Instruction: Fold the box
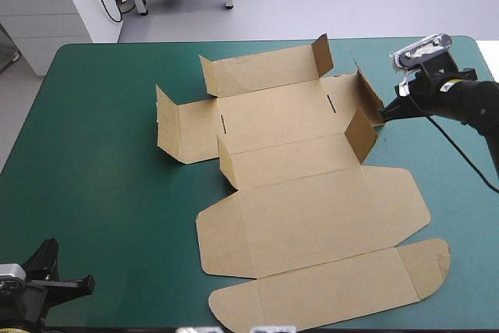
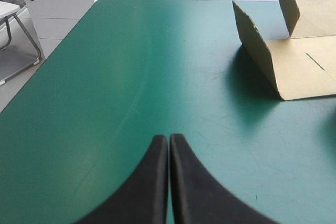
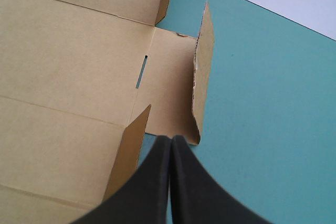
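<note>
Low in the high view the left gripper (image 1: 87, 281) sits pressed together, far from the brown box (image 1: 304, 193) lying open mid-way across the teal-green cover (image 1: 101, 154), and its wrist view agrees; in the right wrist view the right gripper (image 3: 170, 139), pressed together too, noses an end flap (image 3: 202, 66), likely a good edge to pinch on this light, stiff board.

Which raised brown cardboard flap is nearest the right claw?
The end flap at the brown cardboard box's right edge: the shut black right claw sits just beside it; other raised flaps stand farther away.

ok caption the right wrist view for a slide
Shut right gripper at a raised side flap of the brown box
</note>
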Robot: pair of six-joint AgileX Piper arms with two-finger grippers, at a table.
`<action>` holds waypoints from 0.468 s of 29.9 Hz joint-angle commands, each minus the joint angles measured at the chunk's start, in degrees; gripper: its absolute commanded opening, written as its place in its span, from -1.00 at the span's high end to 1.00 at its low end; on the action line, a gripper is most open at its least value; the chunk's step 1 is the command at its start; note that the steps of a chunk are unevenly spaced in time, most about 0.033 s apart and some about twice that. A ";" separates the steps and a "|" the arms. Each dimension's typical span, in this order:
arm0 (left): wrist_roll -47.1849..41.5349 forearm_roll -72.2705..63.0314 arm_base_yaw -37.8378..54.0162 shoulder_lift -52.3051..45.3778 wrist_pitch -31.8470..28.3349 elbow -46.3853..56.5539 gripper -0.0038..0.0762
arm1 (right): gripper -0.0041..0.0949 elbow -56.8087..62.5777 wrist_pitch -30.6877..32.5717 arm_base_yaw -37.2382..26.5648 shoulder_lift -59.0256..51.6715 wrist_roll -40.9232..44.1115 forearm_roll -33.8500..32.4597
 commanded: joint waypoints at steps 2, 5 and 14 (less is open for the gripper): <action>-0.26 0.40 0.00 -0.44 -4.09 -1.37 0.92 | 0.95 -7.63 -2.55 -0.07 5.30 -2.63 0.73; -0.26 0.40 0.00 -0.44 -4.09 -1.37 0.92 | 0.95 -9.72 -2.55 0.25 8.99 -4.76 0.84; -0.26 0.40 0.00 -0.44 -4.09 -1.37 0.92 | 0.95 -11.09 -7.04 7.39 17.18 -5.01 -12.28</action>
